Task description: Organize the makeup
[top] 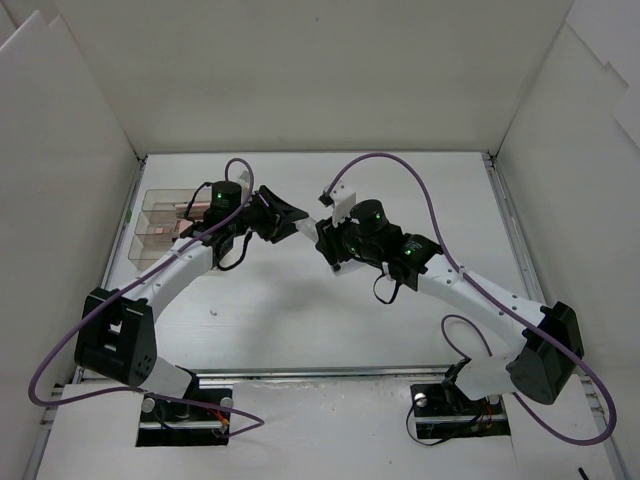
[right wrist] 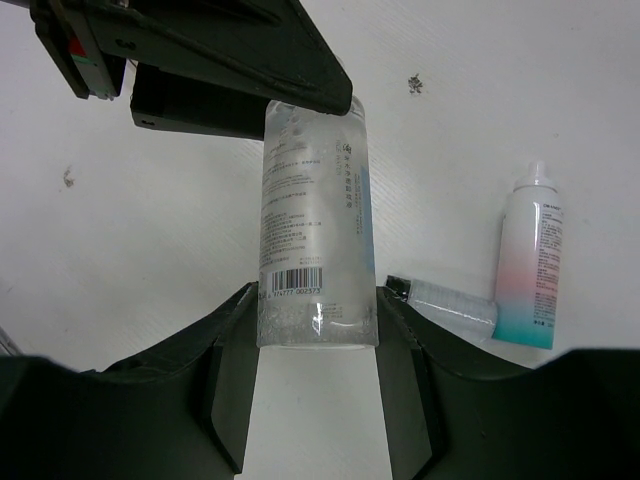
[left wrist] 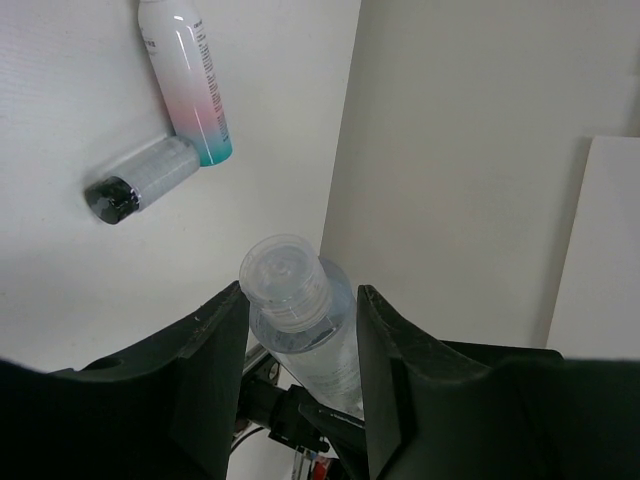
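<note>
Both grippers shared one clear bottle (right wrist: 315,200) above the middle of the bench: the right gripper (right wrist: 318,292) looked clamped on its base, the left gripper (left wrist: 300,292) on its capped neck. If either arm pulled or twisted before the other let go, the smooth bottle could slip free and fall onto the pink-and-blue tube (right wrist: 530,265) and the small black-capped vial (right wrist: 445,300) lying together on the bench beneath. Farther off, by the left edge, stood the clear box (top: 160,225).
</note>
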Controlling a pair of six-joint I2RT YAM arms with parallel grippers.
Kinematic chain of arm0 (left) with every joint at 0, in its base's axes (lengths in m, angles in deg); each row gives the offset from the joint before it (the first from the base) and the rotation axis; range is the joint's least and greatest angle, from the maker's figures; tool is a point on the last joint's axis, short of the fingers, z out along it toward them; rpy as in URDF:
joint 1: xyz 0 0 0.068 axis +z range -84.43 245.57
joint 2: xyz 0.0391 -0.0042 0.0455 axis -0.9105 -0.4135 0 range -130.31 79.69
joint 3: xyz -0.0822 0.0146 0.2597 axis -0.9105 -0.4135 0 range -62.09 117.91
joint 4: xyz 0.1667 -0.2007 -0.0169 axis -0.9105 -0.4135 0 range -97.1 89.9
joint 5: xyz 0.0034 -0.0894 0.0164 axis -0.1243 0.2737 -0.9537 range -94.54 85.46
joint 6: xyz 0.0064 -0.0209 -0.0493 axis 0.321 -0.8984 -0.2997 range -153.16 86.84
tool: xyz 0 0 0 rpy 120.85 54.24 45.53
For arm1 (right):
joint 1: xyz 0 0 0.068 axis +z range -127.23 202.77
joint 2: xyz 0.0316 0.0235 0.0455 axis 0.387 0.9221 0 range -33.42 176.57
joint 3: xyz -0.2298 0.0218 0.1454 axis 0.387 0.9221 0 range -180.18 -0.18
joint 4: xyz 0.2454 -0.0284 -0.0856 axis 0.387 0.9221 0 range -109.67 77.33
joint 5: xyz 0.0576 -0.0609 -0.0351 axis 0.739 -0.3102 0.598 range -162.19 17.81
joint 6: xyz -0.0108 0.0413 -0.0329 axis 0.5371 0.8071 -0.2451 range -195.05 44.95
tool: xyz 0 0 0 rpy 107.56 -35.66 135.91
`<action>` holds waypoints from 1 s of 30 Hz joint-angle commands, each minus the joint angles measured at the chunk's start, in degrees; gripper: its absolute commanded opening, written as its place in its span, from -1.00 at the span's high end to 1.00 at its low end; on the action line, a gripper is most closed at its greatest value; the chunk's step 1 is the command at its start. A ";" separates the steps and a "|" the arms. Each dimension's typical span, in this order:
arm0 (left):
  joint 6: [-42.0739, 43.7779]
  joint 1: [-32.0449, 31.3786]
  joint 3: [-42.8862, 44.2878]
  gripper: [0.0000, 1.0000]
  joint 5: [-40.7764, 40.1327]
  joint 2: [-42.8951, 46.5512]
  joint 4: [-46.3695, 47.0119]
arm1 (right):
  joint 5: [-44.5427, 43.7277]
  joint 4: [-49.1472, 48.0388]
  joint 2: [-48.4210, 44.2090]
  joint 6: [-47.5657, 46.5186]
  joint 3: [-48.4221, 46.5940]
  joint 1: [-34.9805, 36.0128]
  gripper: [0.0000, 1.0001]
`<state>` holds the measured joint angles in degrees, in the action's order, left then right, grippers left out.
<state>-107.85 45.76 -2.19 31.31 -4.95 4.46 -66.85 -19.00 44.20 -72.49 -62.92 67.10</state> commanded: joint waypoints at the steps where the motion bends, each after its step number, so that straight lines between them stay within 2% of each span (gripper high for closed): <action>1: -0.89 0.04 1.72 0.32 -3.95 2.37 4.58 | 1.86 -1.63 -2.83 -0.72 -0.89 1.10 1.00; 7: -3.87 0.04 0.92 0.09 -2.81 1.24 7.92 | 1.95 -1.63 -2.83 -0.55 -0.72 1.54 1.00; 13: -6.08 -0.49 1.80 -0.04 0.35 -0.79 11.62 | 1.60 -1.81 -1.95 -0.55 -1.15 1.89 1.00; 22: -6.60 -2.24 2.94 -0.04 1.76 -1.58 11.35 | -0.77 -1.90 -0.46 -1.43 -3.00 2.24 1.00; 23: -6.52 -2.25 2.94 -0.01 1.85 -1.58 11.26 | -0.86 -1.98 -0.37 -1.43 -3.18 2.07 1.00; 26: -6.51 -2.25 2.68 0.29 1.59 -1.32 11.53 | -0.86 -1.98 0.33 -1.25 -3.53 2.16 1.00; 27: -6.60 -2.25 2.68 0.47 1.67 -1.23 11.79 | -1.04 -2.07 0.68 -1.25 -3.53 2.16 1.00; 29: -6.60 -2.25 2.85 0.63 1.94 -1.23 11.97 | -1.47 -2.16 0.86 -0.99 -3.53 2.24 1.00; 30: -6.52 -2.25 2.94 0.78 2.11 -1.23 11.97 | -1.65 -2.25 0.95 -0.90 -3.53 2.16 1.00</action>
<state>-114.34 44.60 -2.54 31.01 -7.79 10.84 -68.05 -16.99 44.70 -73.38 -63.36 68.61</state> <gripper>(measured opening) 0.316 0.419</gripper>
